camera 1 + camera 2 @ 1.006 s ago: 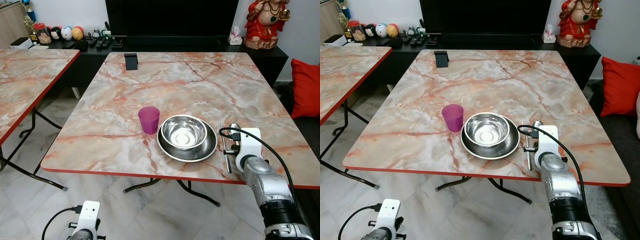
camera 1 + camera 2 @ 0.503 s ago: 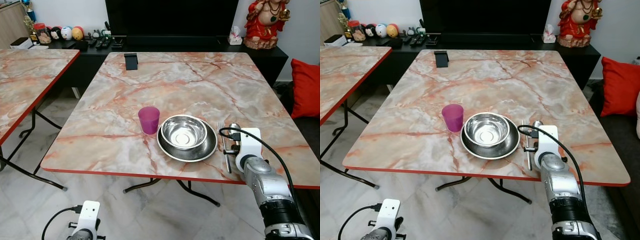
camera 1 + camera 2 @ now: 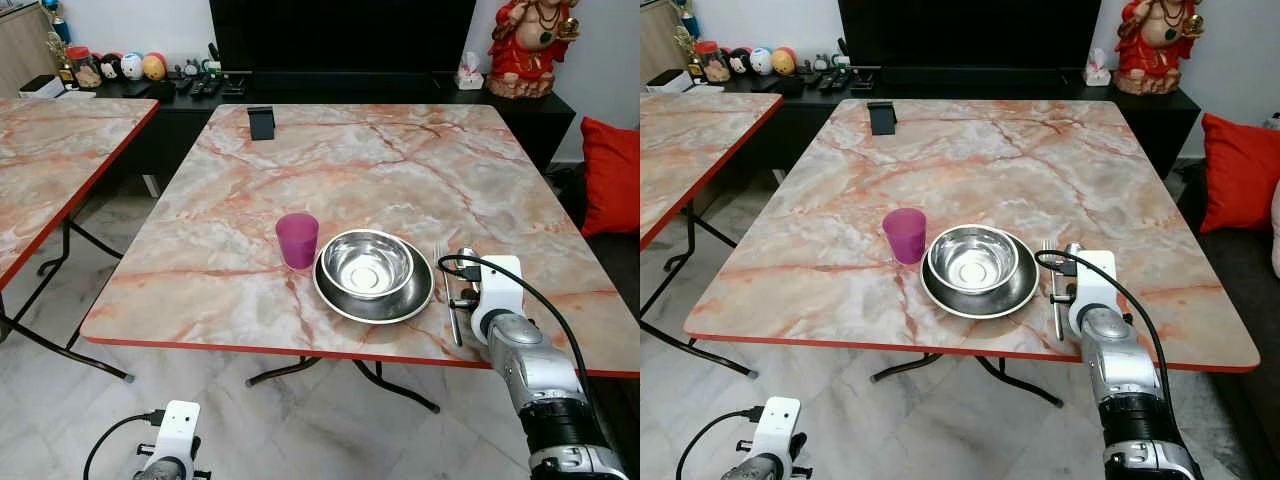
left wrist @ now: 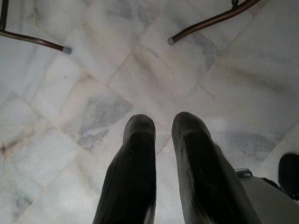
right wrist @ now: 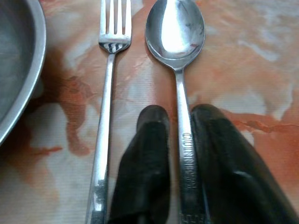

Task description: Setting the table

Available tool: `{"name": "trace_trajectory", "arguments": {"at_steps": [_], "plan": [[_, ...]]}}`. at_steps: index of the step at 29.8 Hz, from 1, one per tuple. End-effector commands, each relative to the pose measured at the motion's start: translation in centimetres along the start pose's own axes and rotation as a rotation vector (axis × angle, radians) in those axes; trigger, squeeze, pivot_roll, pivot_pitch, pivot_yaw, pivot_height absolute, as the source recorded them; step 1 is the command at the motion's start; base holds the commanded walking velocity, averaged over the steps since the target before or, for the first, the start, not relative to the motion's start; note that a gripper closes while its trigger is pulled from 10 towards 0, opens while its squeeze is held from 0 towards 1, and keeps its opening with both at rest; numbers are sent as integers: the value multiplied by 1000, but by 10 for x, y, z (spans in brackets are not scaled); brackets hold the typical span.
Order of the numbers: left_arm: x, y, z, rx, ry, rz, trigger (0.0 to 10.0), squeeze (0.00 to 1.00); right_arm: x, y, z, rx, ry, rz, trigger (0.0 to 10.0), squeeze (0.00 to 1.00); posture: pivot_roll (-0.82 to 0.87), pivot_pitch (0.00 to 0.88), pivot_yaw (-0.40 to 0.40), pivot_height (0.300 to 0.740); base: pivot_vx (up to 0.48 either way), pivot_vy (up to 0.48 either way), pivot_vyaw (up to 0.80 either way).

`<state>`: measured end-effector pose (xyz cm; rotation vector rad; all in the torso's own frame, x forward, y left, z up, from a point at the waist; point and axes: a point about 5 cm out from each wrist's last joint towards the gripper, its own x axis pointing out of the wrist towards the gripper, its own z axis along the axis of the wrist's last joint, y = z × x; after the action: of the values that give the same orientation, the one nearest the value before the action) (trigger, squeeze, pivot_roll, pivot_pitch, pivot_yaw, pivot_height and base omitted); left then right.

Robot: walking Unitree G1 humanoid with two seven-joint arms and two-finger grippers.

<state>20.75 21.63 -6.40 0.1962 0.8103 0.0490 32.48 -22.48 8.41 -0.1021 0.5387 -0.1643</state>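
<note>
**Inspector A:** At the near right edge of the marble-patterned bench (image 3: 380,160), the right gripper (image 5: 180,140) sits low over the place setting. Its two black fingers (image 5: 145,163) flank the handle of the spoon (image 5: 175,28), one on each side, narrowly parted. The spoon lies flat on the bench; whether the fingers press the handle or merely straddle it, I cannot tell.

**Inspector B:** And the rest of the setting?

**Inspector A:** A steel bowl (image 3: 367,263) rests inside a steel plate (image 3: 330,290). A purple cup (image 3: 297,239) stands upright just beside the plate on its left. A fork (image 5: 108,93) lies just right of the plate, parallel to the spoon and close to it without touching, tines pointing away from the robot.

**Inspector B:** The left arm?

**Inspector A:** Idle. The left gripper (image 4: 161,140) hangs below bench height over the tiled floor (image 4: 70,93), fingers slightly apart, nothing between them.

**Inspector B:** Progress assessment?

**Inspector A:** In my judgement, largely complete for one place: plate, bowl, cup, fork and spoon are all laid and orderly. What appears left is for the right gripper to let go of the spoon and lift clear without dragging it crooked. No knife or napkin is laid here; whether the task calls for them cannot be determined.
</note>
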Motion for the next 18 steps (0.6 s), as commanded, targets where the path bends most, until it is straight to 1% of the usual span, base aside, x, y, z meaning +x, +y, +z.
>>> {"name": "trace_trajectory", "arguments": {"at_steps": [1, 3, 4, 5, 6, 7, 8, 18], "plan": [[1, 4, 4, 14, -8, 8, 10000, 0, 1, 3, 2, -13, 4, 14, 10000, 706, 0, 0, 28, 740, 0, 0, 0], [1, 4, 4, 14, -9, 8, 10000, 0, 1, 3, 2, -14, 4, 14, 10000, 690, 0, 0, 28, 740, 0, 0, 0], [1, 4, 4, 15, -9, 8, 10000, 0, 1, 3, 3, -16, 3, 13, 10000, 651, 0, 0, 28, 740, 0, 0, 0], [1, 4, 4, 15, -9, 8, 10000, 0, 1, 3, 3, -16, 3, 13, 10000, 651, 0, 0, 28, 740, 0, 0, 0], [1, 4, 4, 15, -9, 8, 10000, 0, 1, 3, 3, -17, 2, 13, 10000, 576, 0, 0, 29, 740, 0, 0, 0], [1, 5, 4, 15, -9, 8, 10000, 0, 1, 4, 3, -18, 1, 12, 10000, 576, 0, 0, 29, 740, 0, 0, 0], [1, 5, 4, 16, -9, 8, 10000, 0, 0, 4, 4, -20, -1, 12, 10000, 318, 0, 0, 29, 740, 0, 0, 0], [1, 5, 5, 20, -9, 7, 10000, 0, -2, 13, 5, -26, 5, 29, 10000, 314, 0, 0, 31, 740, 0, 0, 0]]}}
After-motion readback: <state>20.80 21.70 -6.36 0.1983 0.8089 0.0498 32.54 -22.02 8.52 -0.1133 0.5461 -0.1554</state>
